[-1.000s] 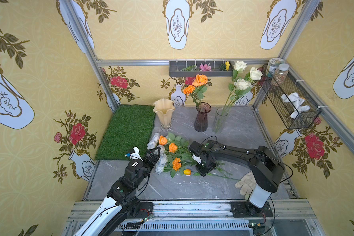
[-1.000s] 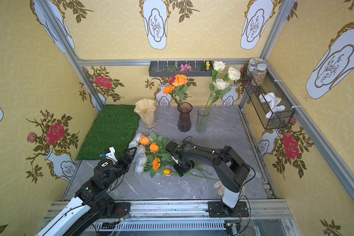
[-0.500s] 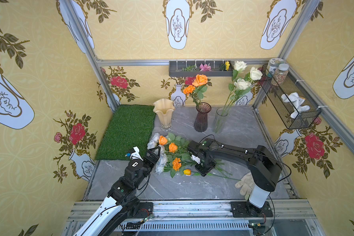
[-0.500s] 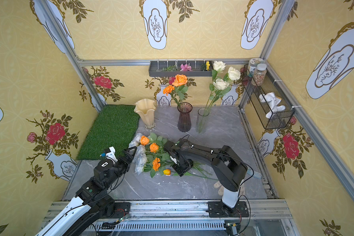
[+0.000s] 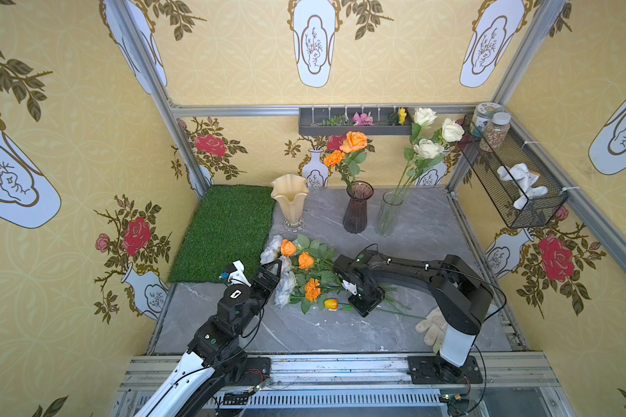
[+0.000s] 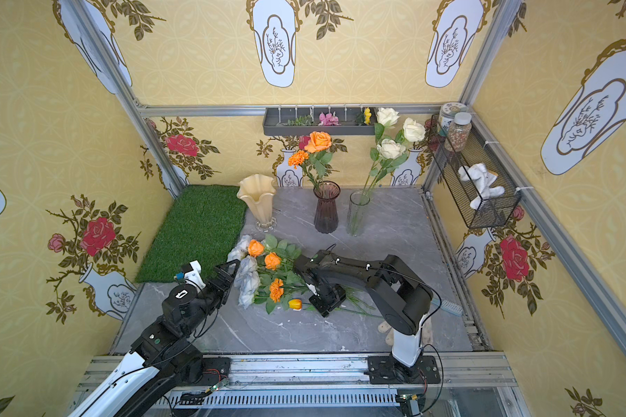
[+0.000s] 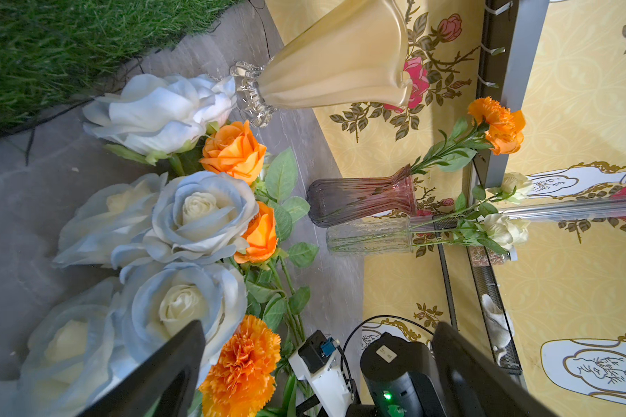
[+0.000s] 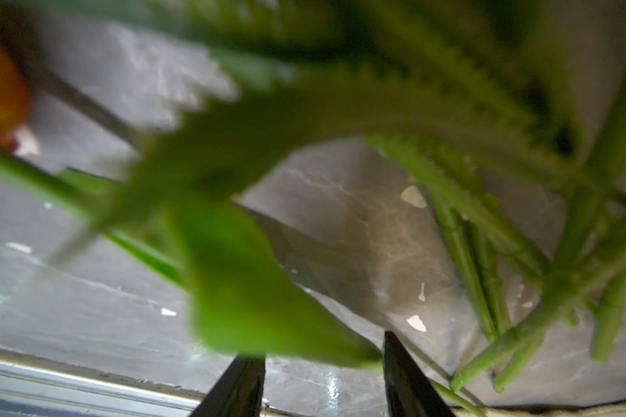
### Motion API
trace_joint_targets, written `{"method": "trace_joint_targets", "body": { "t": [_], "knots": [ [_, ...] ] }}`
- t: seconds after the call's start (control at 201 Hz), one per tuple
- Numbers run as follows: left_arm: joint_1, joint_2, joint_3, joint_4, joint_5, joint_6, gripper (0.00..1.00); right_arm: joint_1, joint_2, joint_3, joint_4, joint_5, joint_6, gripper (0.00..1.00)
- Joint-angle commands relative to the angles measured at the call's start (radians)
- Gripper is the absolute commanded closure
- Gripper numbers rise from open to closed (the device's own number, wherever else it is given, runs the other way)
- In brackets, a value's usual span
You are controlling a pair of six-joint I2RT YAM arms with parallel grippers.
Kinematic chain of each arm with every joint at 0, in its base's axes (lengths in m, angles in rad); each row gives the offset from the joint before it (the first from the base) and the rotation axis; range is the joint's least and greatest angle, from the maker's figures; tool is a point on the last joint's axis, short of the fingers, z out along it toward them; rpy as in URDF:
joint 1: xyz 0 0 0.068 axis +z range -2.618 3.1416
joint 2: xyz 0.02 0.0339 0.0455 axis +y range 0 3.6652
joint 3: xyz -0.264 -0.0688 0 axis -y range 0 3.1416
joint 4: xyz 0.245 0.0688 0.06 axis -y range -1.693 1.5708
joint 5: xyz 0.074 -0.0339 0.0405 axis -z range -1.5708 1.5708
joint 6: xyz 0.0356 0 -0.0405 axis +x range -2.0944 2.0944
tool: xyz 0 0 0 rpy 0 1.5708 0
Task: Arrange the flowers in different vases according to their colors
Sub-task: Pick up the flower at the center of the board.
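**Right arm nudged over stems; nothing lifted yet**

Left gripper (image 5: 273, 274): unchanged, jaws spread wide, empty, just beside the pale blue-white fabric roses (image 5: 284, 285). Right gripper (image 5: 363, 301): shifted slightly above the green stems of the loose orange fabric roses (image 5: 306, 261); jaws half apart, clamping nothing. That heap lies unmoved on the grey marble tabletop (image 5: 322, 332).

Far row:
- Ruffled cream-amber glass vase (image 5: 290, 200): empty.
- Ribbed purple glass vase (image 5: 357, 209): orange blooms.
- Clear glass cylinder vase (image 5: 389, 213): cream-white roses.

Judgement: pick pending.
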Motion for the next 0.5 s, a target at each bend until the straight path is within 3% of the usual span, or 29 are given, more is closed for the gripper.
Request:
{"method": "trace_joint_targets", "body": {
  "t": [0.0,0.164,0.369,0.493],
  "knots": [
    [0.001,-0.011,-0.005,-0.008,-0.006,-0.004,0.00,0.003,0.027,0.006,0.013,0.046,-0.003,0.47],
    [0.001,-0.035,-0.010,-0.021,-0.012,-0.009,0.00,0.034,0.075,0.027,0.001,0.071,-0.008,0.54],
    [0.001,-0.055,-0.012,-0.041,-0.014,-0.012,0.00,0.155,0.142,0.060,-0.050,0.126,-0.007,0.84],
    [0.001,-0.068,-0.018,-0.042,-0.020,-0.017,0.00,0.205,0.153,0.074,-0.088,0.183,0.018,0.93]
  ]
}}
